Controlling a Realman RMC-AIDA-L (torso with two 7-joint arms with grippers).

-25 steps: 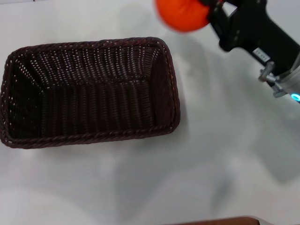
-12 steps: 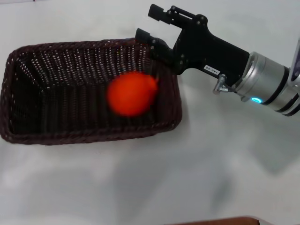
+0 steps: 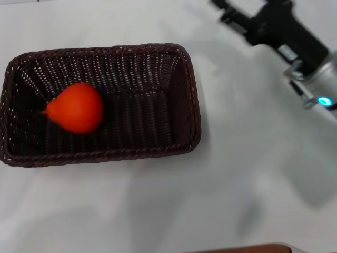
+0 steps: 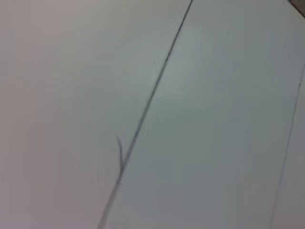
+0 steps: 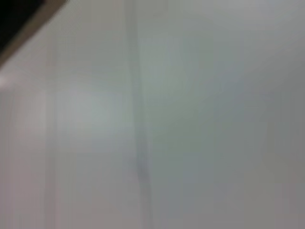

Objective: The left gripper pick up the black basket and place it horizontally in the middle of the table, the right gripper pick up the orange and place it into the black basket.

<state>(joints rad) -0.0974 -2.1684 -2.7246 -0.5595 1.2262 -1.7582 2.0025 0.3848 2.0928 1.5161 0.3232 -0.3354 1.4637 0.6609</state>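
Observation:
The black basket (image 3: 181,100) lies lengthwise across the white table (image 3: 158,211) in the head view. The orange (image 3: 75,107) lies inside it, in its left half, on the woven floor. My right gripper (image 3: 225,12) is empty with its fingers apart, up at the far right, well clear of the basket's right end. Its silver wrist with the blue light (image 3: 322,100) is at the right edge. The left gripper is out of view. Both wrist views show only pale blank surface with a thin seam.
A brown strip (image 3: 247,247) runs along the near edge of the table at the bottom. Bare white tabletop lies in front of the basket and to its right.
The orange dropped out of my right gripper into the basket and rolled to its left half. The right gripper has pulled back to the right, away from the basket.

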